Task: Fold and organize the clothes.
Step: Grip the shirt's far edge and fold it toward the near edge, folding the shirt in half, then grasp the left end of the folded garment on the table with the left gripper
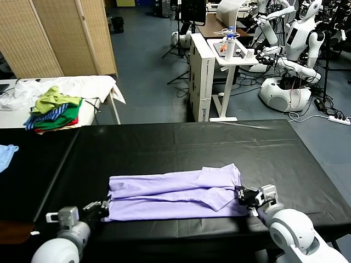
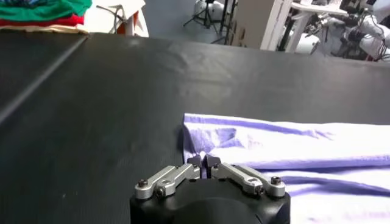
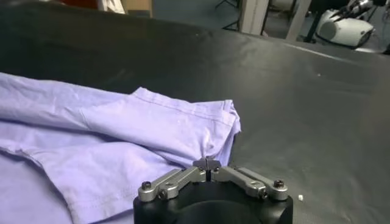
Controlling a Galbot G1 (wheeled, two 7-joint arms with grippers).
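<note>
From the head, the shirt lies folded in a long band along the near edge of the black bench, with the left tool at its left end, the right tool at its right end, and a pile of garments on a white table beyond the far left corner. At the left wrist, the left tool has its fingertips nearly together, pinching the shirt's edge. At the right wrist, the right tool has its fingertips together on the shirt's folded sleeve edge.

Lavender T-shirt — folded lengthwise, flat — near table edge.
</note>
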